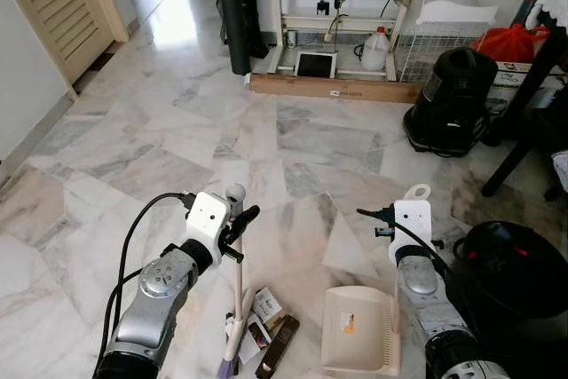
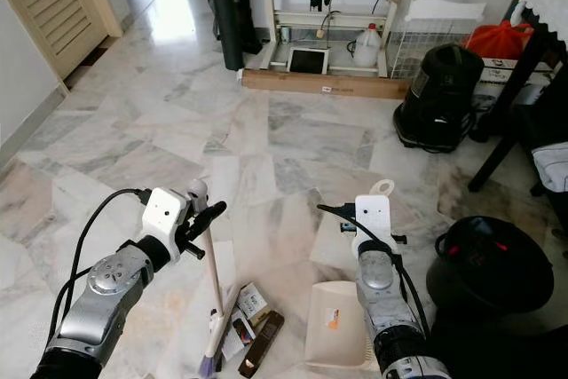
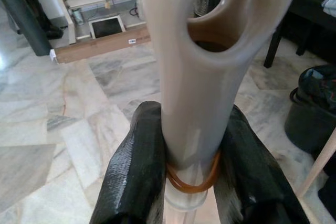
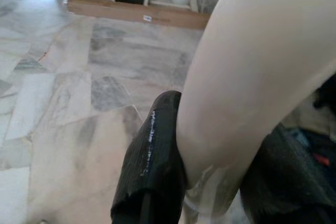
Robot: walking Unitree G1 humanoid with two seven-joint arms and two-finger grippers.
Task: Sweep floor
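Reaching forward from the lower left of the frame, the left arm is bent at the elbow, and the left gripper (image 1: 238,228) is clamped on the cream broom handle (image 1: 239,281) just under its looped top; the wrist view shows both black fingers (image 3: 137,166) pressed against the handle above an orange rubber band (image 3: 192,184). At the lower right, the right arm rises upright, its right gripper (image 4: 215,171) closed around the pale handle (image 1: 415,194) of the dustpan (image 1: 358,329), a black finger on each side.

Grey-veined marble floor (image 1: 293,139) runs through the room. A slatted door (image 1: 55,8) stands at the upper left, a sewing table (image 1: 342,19) with a white jug (image 1: 376,49) beneath it sits at the top centre, a black vacuum cleaner (image 1: 453,99) stands at the upper right, and a black bin (image 1: 515,286) sits at the lower right.

Near the bottom centre, a small heap of litter (image 1: 266,330), card packets and a dark wrapper, lies on the floor right beside the broom's lower end, with the dustpan's open tray just to its right, apart from it.
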